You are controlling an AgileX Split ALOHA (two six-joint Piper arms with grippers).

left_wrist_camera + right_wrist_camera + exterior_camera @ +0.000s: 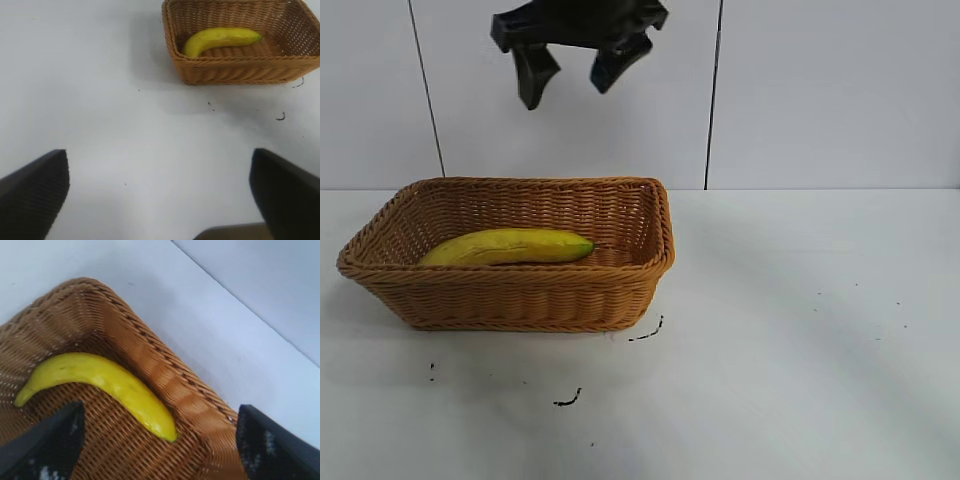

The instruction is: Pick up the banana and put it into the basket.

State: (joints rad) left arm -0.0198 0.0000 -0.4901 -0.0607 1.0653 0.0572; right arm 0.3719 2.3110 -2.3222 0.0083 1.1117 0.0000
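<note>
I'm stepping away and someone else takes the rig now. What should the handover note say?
Right gripper: open, empty, in the air above the basket.
Left gripper: open, empty, over bare table, away from the basket.
Banana: lying on the basket floor, nothing touching it.
Done: banana is in the basket.
Left: nothing on the task itself; probably only park the right arm clear of the basket.

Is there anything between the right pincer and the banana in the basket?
No. In the exterior view the right pincer hangs open above the basket, with only empty air down to the banana.
</note>
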